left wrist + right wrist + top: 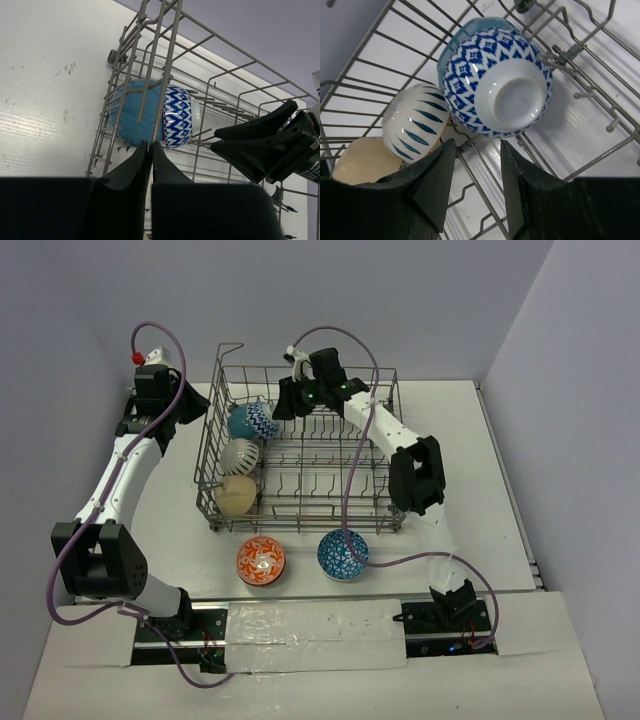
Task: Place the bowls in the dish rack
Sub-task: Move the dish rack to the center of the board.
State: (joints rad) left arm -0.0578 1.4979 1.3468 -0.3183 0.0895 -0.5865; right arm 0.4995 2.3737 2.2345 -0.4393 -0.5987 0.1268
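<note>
Leaning on edge, propped by tines of the large grey wire dish rack [305, 529]: blue-and-white patterned ceramic bowl [495, 85]. Right gripper [477, 186] half-spread, empty; left gripper [151, 150] pinched closed, outside.

No text, label, brand mark or number is reading legibly in any view. The dish rack [300, 475] is showing bare grey wire only. The blue-and-white bowl [492, 75] is carrying a painted diamond pattern, and its foot ring is showing blank in the right wrist view.
</note>
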